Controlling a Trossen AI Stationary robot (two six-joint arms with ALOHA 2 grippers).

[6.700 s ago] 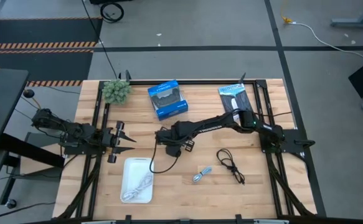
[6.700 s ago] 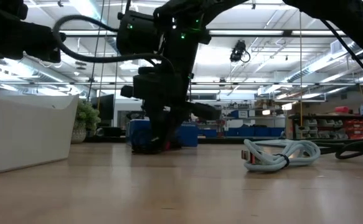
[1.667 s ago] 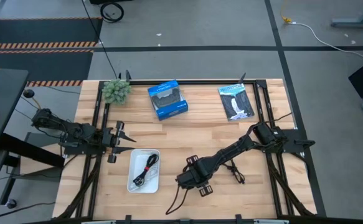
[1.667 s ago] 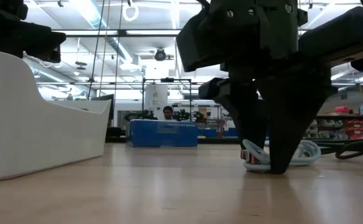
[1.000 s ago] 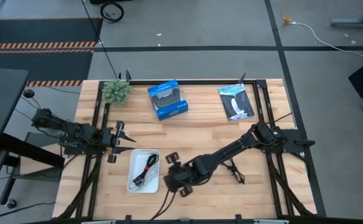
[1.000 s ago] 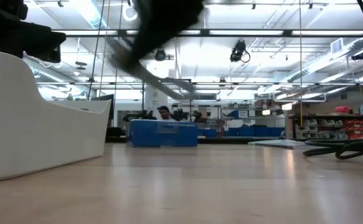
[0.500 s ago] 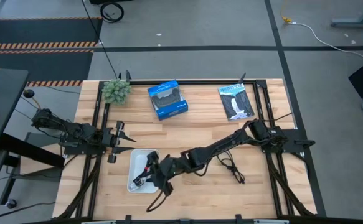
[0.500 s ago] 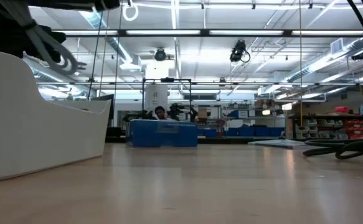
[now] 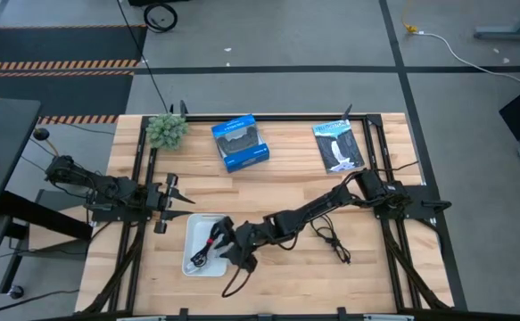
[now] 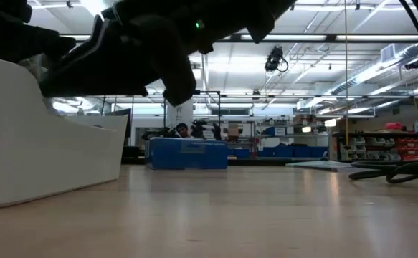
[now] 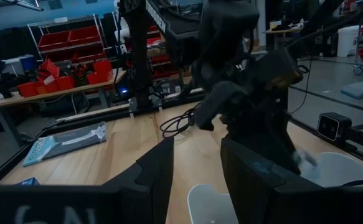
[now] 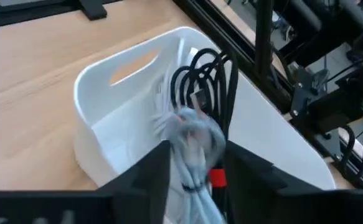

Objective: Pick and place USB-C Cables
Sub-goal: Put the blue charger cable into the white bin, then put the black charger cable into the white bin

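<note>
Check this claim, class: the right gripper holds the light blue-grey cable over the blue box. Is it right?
Not quite. The right gripper does hold the light blue-grey cable, but over the white tray, not the blue box. The right wrist view shows it.

Your right arm (image 9: 313, 212) lies across the desk (image 9: 277, 276) middle, blocking the white tray (image 9: 193, 234); the front right corner stays open beyond the loose black cable (image 9: 331, 237).

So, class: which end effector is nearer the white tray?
Right. The right end effector hangs over the white tray, holding the light blue-grey cable; the left end effector waits just beyond its edge.
</note>
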